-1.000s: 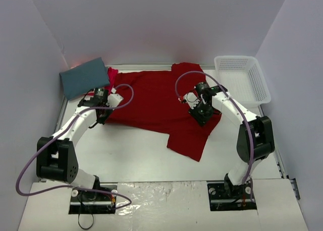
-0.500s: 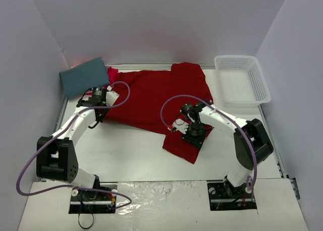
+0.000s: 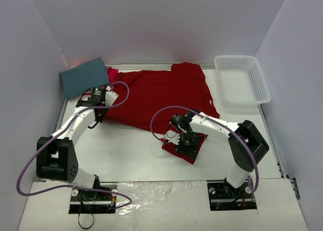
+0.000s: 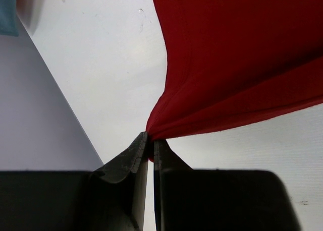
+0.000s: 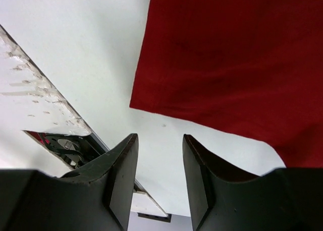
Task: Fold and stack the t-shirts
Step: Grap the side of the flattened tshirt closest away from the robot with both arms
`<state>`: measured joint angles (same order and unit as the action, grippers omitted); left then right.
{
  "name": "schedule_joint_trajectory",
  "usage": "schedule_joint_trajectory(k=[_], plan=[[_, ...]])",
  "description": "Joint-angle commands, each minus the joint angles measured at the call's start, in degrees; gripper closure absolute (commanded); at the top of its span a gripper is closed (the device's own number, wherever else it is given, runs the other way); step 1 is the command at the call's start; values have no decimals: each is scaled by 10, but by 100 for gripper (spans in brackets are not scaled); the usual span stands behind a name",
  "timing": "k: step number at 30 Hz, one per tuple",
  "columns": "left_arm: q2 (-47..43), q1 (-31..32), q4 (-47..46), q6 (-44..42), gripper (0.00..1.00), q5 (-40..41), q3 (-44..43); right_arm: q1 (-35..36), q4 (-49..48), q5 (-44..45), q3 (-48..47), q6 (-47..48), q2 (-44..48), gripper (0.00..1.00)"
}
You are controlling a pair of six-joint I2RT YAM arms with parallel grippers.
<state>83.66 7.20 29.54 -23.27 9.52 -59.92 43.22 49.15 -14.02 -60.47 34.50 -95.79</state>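
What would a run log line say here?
left gripper: shut on dark red shirt | right gripper: open, empty, near shirt's corner

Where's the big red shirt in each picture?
Top view: red shirt spread across the middle.
Left wrist: red shirt upper right, corner pinched in left gripper.
Right wrist: red shirt upper right, beyond open right gripper.
Shared landmark: white table, under it everywhere.

A flat white table [image 3: 126,150] carries a deep red cloth t-shirt [image 3: 156,97] spread across its middle. A folded slate-teal cloth shirt [image 3: 83,77] lies far left, with a pinkish-red cloth shirt [image 3: 112,74] just beside it. A white plastic mesh basket [image 3: 260,84] sits far right.
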Motion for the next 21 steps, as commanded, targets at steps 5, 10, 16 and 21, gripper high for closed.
schedule_joint_trajectory(k=[5, 10, 16, 21], plan=[[-17, -10, -6, 9, 98, 16, 2, 30, 13, -9, 6, -18, -12, 62], [-19, -12, -7, 9, 98, 10, 2, 46, 10, -7, 8, -21, -28, 61], [-19, -13, -9, 9, 98, 9, 3, 54, 8, 0, 6, -21, -61, 61], [-18, -15, -11, 9, 98, 7, 4, 56, 8, 0, -2, -21, -70, 61]])
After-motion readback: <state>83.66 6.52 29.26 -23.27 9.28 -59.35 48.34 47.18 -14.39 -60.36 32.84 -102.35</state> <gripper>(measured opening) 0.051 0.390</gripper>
